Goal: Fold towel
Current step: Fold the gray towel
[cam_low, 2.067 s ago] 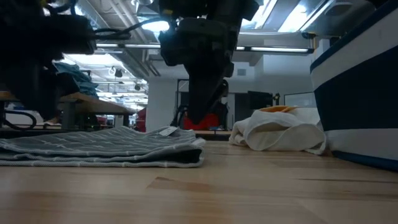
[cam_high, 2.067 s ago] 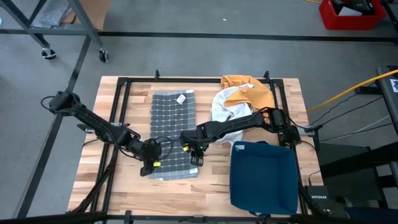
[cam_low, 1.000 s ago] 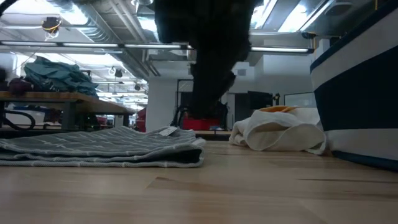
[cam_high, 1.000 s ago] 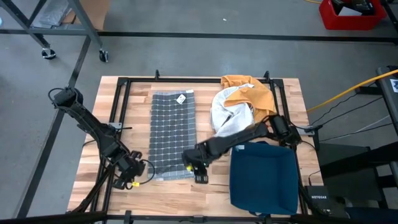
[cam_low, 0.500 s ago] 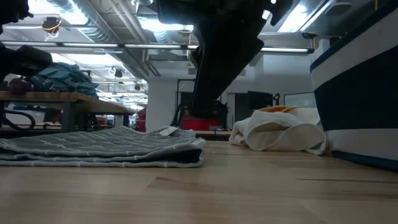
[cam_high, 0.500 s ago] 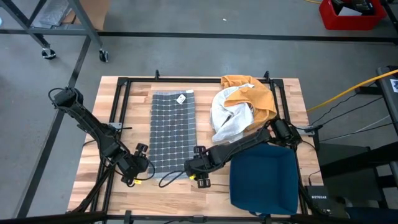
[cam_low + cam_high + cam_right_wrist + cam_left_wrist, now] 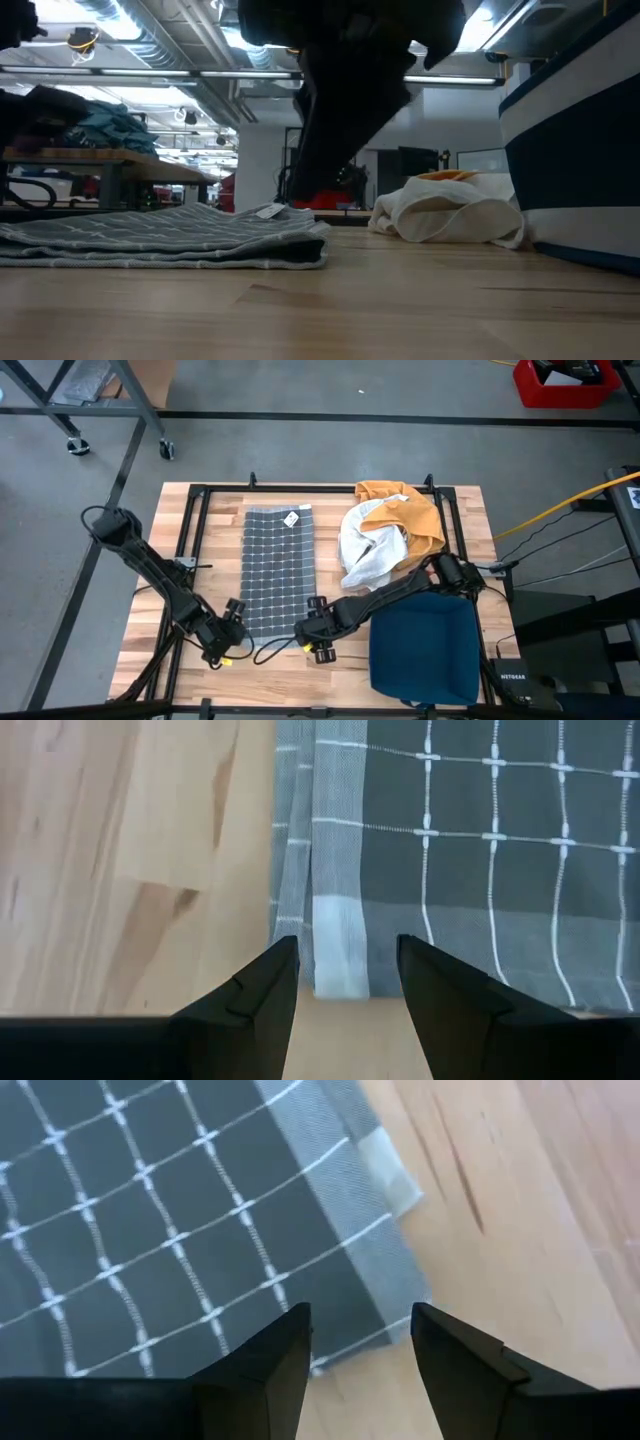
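The grey checked towel (image 7: 278, 572) is lying as a long folded strip, a crosswise fold judged still left, its near corners being lined up just ahead of the left claw (image 7: 360, 1342) and right claw (image 7: 347, 978), both spread and pinching nothing.

Wooden table (image 7: 160, 560), light planks, black frame along edges. Grey grid towel (image 7: 277, 572) lies flat, folded narrow, centre toward 10 o'clock. White-and-mustard cloth heap (image 7: 385, 532) at 1 o'clock. Dark blue bin (image 7: 425, 645) at 4 o'clock.
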Motion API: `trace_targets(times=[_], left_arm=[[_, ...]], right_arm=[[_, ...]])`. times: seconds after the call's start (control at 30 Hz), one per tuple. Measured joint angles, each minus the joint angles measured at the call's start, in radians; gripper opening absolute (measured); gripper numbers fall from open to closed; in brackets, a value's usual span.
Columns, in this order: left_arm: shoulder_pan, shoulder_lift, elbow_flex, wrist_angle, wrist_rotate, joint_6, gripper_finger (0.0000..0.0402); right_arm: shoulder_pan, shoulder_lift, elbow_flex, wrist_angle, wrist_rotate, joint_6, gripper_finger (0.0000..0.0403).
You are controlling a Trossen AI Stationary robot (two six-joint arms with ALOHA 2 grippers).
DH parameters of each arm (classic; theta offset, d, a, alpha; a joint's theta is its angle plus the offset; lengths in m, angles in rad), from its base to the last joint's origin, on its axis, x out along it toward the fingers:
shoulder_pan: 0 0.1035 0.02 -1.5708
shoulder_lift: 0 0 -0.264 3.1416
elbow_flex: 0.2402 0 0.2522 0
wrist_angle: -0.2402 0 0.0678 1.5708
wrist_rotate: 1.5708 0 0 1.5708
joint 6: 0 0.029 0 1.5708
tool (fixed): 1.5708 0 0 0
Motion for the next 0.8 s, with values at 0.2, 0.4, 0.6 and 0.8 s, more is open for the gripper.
trace_targets(times=[0.2, 0.4, 0.6, 0.8], left_arm=[[-0.041, 0.032, 0.0, 0.073, 0.022, -0.021, 0.0166], [-0.05, 0.057, 0.0, 0.084, -0.008, 0.014, 0.0166], [-0.045, 0.068, 0.0, 0.084, -0.095, 0.008, 0.0166], [-0.041, 0.068, 0.0, 0.084, -0.103, 0.005, 0.0166]], right_arm=[[0.0, 0.026, -0.001, -0.008, -0.001, -0.014, 0.0179], [0.0, 0.053, -0.001, -0.003, 0.014, -0.029, 0.0179], [0.001, 0.056, -0.001, 0.004, 0.004, -0.028, 0.0179], [0.011, 0.056, -0.001, 0.006, -0.007, -0.02, 0.0179]])
